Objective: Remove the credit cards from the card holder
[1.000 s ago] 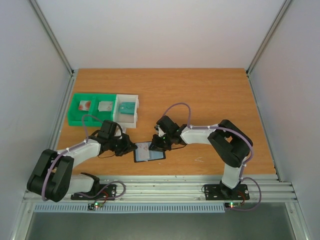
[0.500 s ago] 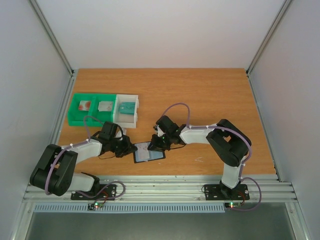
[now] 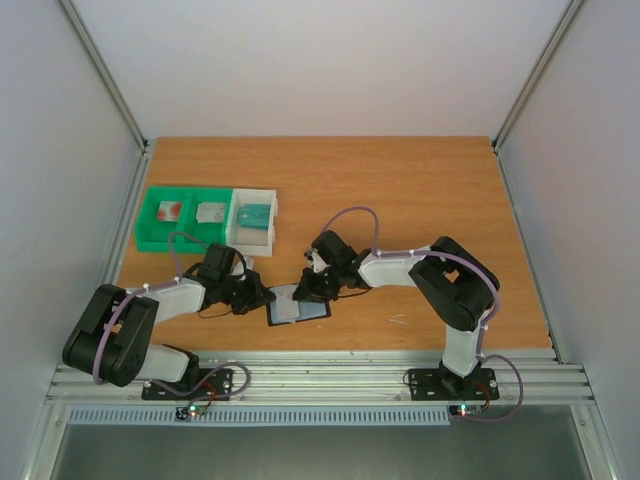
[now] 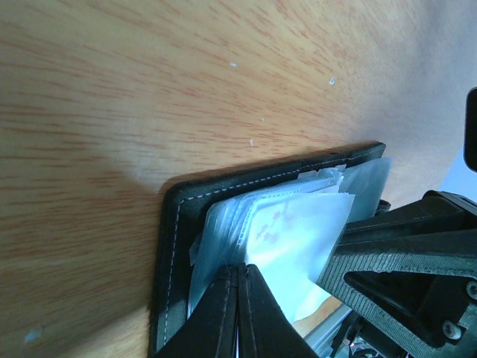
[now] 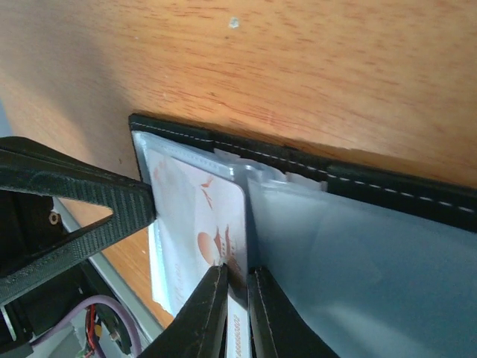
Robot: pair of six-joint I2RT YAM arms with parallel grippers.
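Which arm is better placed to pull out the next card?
Right. The right tool pinches the edge of the white card; the left tool, shut, sits on the clear pockets of the card holder.

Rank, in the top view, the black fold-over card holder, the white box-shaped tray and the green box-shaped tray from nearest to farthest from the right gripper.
1. The black fold-over card holder, right at the right gripper, near edge.
2. The white box-shaped tray, back and to the left.
3. The green box-shaped tray, farthest left.
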